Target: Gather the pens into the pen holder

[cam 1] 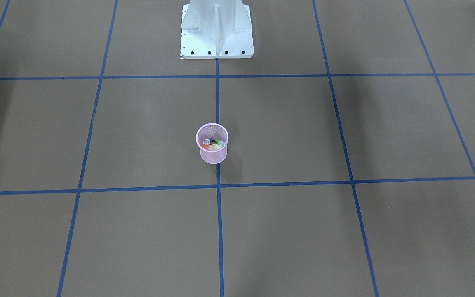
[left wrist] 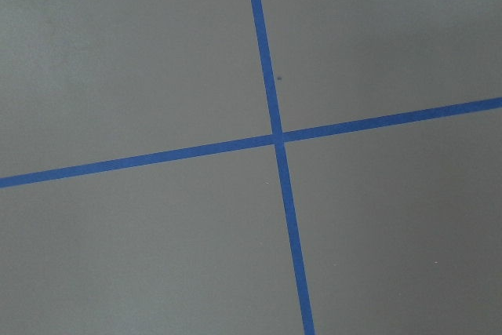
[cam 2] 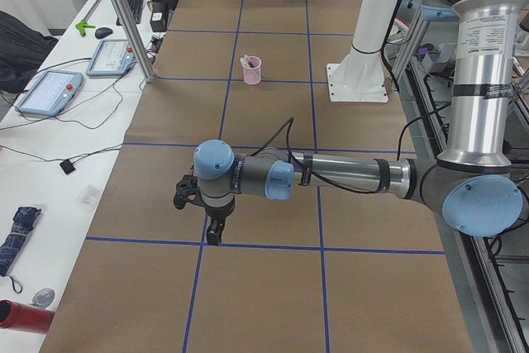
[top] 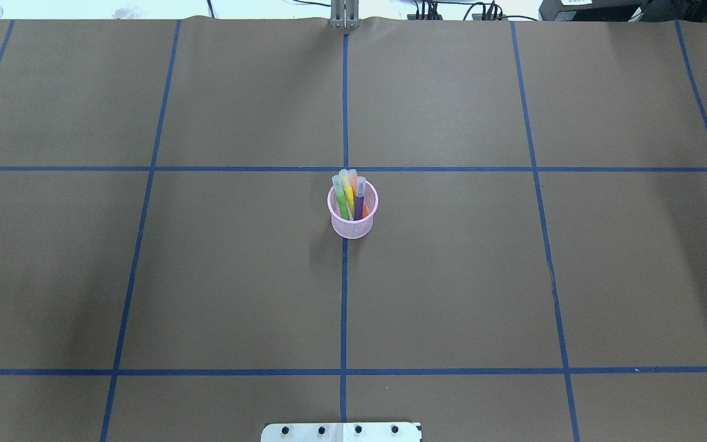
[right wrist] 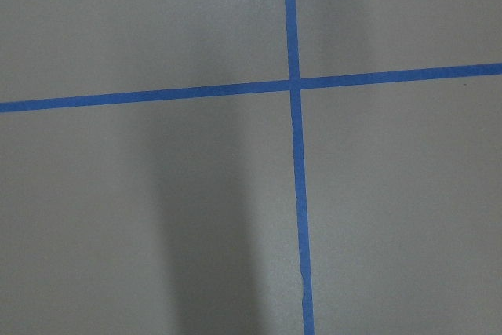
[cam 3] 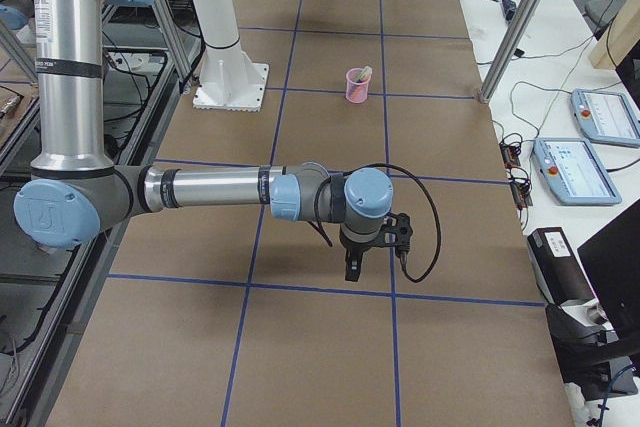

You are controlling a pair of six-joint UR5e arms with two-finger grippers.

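Pink wire mesh: the pen holder [top: 352, 228] stands upright on the counter [top: 452, 276], directly on one of the blue tape lines [top: 343, 294]. It is well apart from both claws, roughly in the middle between them along the counter.
Pens: several pens [top: 348, 195] are inside the pen holder; I see green, yellow, orange and purple ones. They lean on the rim on the side away from the robot, and their tops stand higher than the rim.
Left claw: the left claw [cam 2: 213, 236] hangs at the end of a long, stretched-out arm and points straight down, high over the counter and above a blue line. The pen holder is far beyond it, toward the other end of the counter. From this distance I cannot tell whether its fingers are wide or narrow.
Right claw: the right claw [cam 3: 352, 272] hangs the same way at the opposite end, pointing down and high over the counter, just beside a blue line. Here also I cannot tell how its fingers stand.
Below each claw: both wrist cameras show only brown counter paper and a crossing of the blue lines.
White pedestal: the white pedestal [cam 1: 217, 29] stands at the robot's edge of the counter, near the pen holder and far from both claws.
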